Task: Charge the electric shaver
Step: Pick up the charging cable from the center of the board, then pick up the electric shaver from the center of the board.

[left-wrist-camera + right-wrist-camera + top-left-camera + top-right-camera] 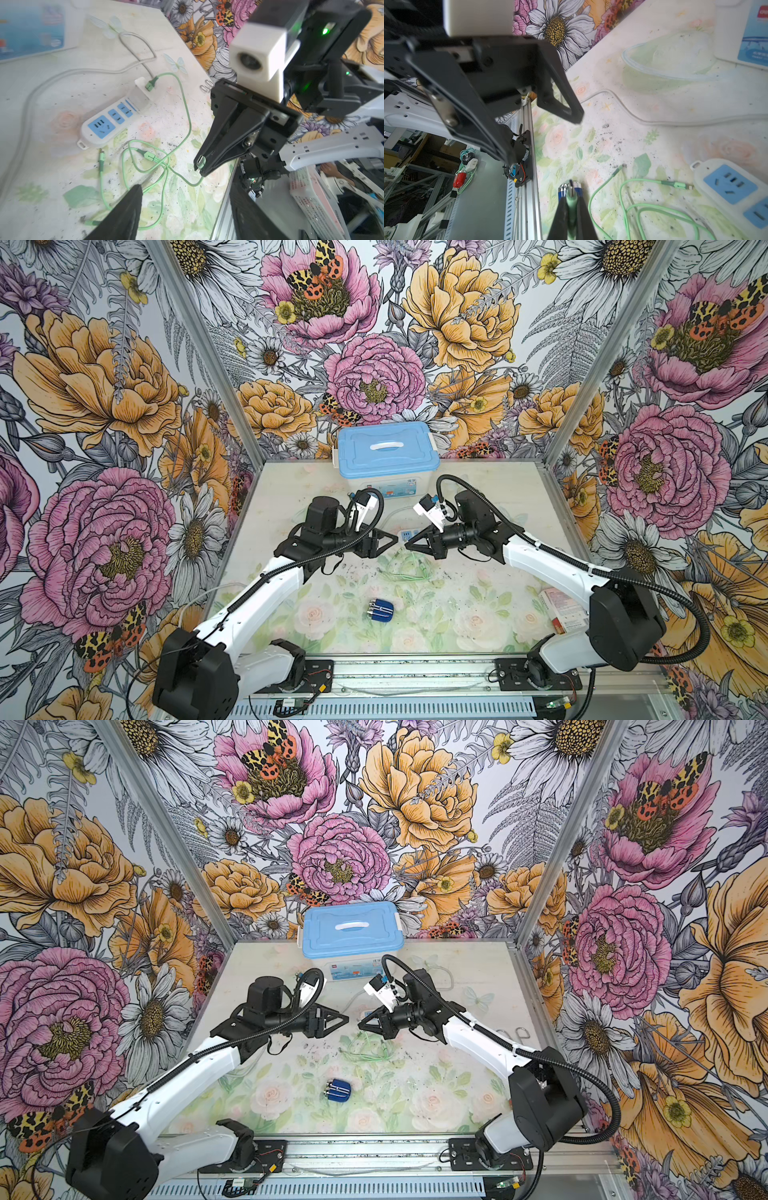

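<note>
Nearest the front edge, the electric shaver point(380, 610) lies on its side on the counter, free of both arms and with nothing plugged into it. I can't make out its charging port from here. Farther back, my right pincer point(409, 547) is pinched narrow on the green USB-C plug point(201, 162), with the metal tip poking out past the fingertips. My left pincer point(390, 542) faces it, spread wide and holding nothing. I judge the plug is in hand and the joining step comes next. That means carrying the plug down to the shaver, lining its tip up with the port, and most likely steadying the light, glossy body with my left pincer so it doesn't skid away under the push. Below the pincers the green cable point(158, 164) lies in loose loops with spare connector ends. That slack could snag or drag as I move. Beyond it the cable runs into the white charger block point(141, 91), which is seated in the power strip point(108, 122), so that end looks ready. A pink carton point(561, 610) sits off by my right arm, and a blue-lidded storage box point(388, 452) stands at the far wall. Neither is in my path.
</note>
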`<state>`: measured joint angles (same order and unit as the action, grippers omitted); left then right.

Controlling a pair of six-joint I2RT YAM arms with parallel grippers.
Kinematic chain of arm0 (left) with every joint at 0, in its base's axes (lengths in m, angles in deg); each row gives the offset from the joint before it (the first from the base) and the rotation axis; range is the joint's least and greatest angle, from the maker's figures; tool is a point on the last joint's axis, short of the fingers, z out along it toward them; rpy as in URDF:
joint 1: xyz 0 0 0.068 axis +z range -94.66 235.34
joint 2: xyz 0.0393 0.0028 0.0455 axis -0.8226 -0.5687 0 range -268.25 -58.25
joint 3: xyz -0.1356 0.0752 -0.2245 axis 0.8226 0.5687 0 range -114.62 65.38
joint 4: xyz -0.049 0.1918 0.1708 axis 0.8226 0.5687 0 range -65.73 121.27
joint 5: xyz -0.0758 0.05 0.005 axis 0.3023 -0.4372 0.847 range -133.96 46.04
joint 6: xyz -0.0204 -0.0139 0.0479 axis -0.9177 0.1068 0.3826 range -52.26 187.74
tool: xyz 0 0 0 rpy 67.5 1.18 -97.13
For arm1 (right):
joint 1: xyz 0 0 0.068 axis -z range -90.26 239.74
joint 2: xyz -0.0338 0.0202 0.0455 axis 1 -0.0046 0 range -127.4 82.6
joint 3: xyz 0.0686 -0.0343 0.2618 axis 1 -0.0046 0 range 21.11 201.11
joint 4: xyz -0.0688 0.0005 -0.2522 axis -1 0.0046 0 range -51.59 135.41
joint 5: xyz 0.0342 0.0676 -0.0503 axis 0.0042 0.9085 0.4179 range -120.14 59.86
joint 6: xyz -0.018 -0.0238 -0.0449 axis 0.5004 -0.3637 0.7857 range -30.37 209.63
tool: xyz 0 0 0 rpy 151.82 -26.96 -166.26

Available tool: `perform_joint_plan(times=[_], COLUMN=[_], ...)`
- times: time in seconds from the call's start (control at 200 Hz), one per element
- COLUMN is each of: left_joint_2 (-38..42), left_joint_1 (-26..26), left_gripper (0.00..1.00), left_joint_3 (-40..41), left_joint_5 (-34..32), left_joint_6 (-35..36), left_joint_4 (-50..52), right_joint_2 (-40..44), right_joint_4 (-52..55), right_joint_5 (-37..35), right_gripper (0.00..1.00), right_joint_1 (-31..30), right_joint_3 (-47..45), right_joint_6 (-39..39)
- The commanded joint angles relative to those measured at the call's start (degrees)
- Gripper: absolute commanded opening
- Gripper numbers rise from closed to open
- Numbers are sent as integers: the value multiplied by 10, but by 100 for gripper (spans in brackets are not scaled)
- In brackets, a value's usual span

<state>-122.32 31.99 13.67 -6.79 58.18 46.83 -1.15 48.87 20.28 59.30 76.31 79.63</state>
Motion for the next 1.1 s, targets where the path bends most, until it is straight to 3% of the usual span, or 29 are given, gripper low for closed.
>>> perform_joint_plan(times=[0.0, 0.08, 0.245, 0.34, 0.585, 0.731, 1.096], left_joint_2=[56, 73, 97, 84, -31, -103, -192], left_joint_1=[-6, -46, -188, -235, -274, -282, -330], left_gripper=[79, 99, 99, 99, 99, 99, 99], left_joint_3=[-47, -36, 14, 27, 50, 19, 20], left_joint_5=[-151, -213, -341, -379, -371, -351, -373], left_joint_6=[142, 178, 290, 345, 466, 516, 542], left_joint_4=[196, 233, 254, 264, 267, 264, 258], right_joint_2=[10, 3, -5, -5, 1, 9, 11], right_joint_4=[0, 1, 6, 7, 6, 7, 7], right_joint_5=[-36, -59, -78, -80, -82, -83, -73], right_gripper=[0, 0, 0, 0, 0, 0, 0], right_joint_1=[9, 8, 12, 14, 15, 15, 28], right_joint_3=[-34, -48, -55, -55, -64, -73, -81], right_joint_6=[-6, -8, -1, 3, 5, 3, 14])
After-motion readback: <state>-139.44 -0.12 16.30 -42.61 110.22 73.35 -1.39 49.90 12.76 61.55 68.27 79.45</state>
